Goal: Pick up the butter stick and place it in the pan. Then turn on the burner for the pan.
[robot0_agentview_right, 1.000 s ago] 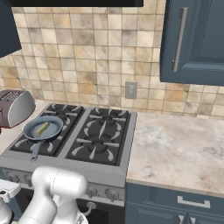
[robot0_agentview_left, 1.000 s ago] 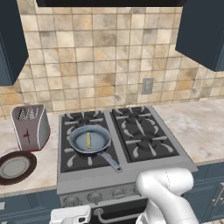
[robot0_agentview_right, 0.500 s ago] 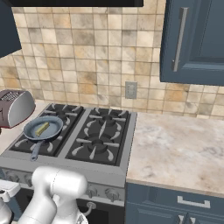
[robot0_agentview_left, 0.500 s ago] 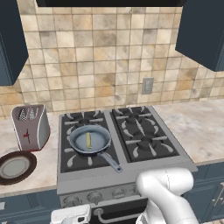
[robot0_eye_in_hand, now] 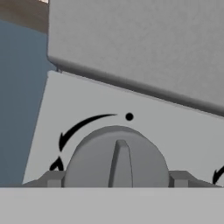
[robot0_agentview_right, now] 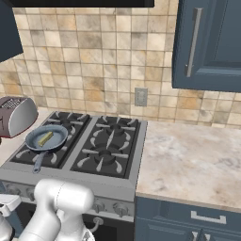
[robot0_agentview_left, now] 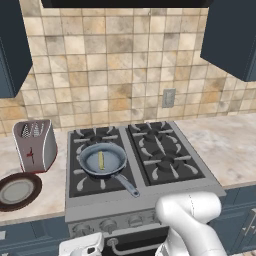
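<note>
While the arm is reaching low in front of the stove, the butter stick [robot0_agentview_left: 101, 160] is lying inside the pan [robot0_agentview_left: 103, 160], roughly at the centre of its grey-blue floor, with its long axis running from 12 toward 6 o'clock in the left base view. That pan is sitting on the burner [robot0_agentview_left: 101, 172] at the front left of the cooktop, and its long grey handle is pointing toward 5 o'clock, out over the stove's front edge. From the right base view, the butter stick [robot0_agentview_right: 45, 139] is showing as a short yellow bar within the pan [robot0_agentview_right: 46, 139], tilted toward 1 o'clock.

Close ahead in the hand view, a grey stove knob [robot0_eye_in_hand: 117, 157] is filling the lower middle, its raised ridge standing near 12 o'clock, just below a black dot and curved arrow printed on the panel. Finger tips [robot0_eye_in_hand: 51, 179] are flanking the knob at 9 and 3 o'clock, so the jaws are standing wide open around it; contact cannot be judged.

On the bench at 9 o'clock from the stove, a toaster [robot0_agentview_left: 35, 145] is standing, with a dark-brown plate [robot0_agentview_left: 18, 190] lying just in front of it.
</note>
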Motion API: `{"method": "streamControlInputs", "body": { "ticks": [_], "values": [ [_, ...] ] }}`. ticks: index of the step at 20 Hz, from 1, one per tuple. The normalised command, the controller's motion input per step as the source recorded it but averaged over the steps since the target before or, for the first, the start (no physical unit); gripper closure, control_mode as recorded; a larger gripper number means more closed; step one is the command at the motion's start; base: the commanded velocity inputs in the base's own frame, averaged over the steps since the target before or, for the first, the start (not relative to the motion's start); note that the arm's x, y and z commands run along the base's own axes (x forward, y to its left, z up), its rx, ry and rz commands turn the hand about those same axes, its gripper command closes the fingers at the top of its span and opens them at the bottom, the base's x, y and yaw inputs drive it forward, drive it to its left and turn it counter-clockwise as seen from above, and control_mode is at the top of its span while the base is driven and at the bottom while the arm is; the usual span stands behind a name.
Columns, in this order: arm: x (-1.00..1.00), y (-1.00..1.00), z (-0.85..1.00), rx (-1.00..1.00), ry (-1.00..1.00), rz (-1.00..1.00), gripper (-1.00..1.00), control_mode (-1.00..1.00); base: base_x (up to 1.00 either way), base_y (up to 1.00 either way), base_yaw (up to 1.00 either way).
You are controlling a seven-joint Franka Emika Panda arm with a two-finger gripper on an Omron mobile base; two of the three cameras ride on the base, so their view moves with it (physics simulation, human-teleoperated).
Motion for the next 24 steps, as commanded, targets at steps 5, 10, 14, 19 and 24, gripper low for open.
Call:
{"method": "streamControlInputs", "body": {
  "ticks": [5, 10, 14, 19, 24],
  "values": [
    [0.0, 0.0, 0.0, -0.12, 0.0, 0.0, 1.0, -1.0, 0.0, 0.0, 0.0],
    [0.0, 0.0, 0.0, -0.12, 0.0, 0.0, 1.0, -1.0, 0.0, 0.0, 0.0],
    [0.0, 0.0, -0.01, -0.13, 0.0, 0.0, 1.0, -1.0, 0.0, 0.0, 0.0],
    [0.0, 0.0, -0.03, -0.15, 0.0, 0.0, 1.0, -1.0, 0.0, 0.0, 0.0],
    [0.0, 0.0, -0.04, -0.15, 0.0, 0.0, 1.0, -1.0, 0.0, 0.0, 0.0]
  ]
}}
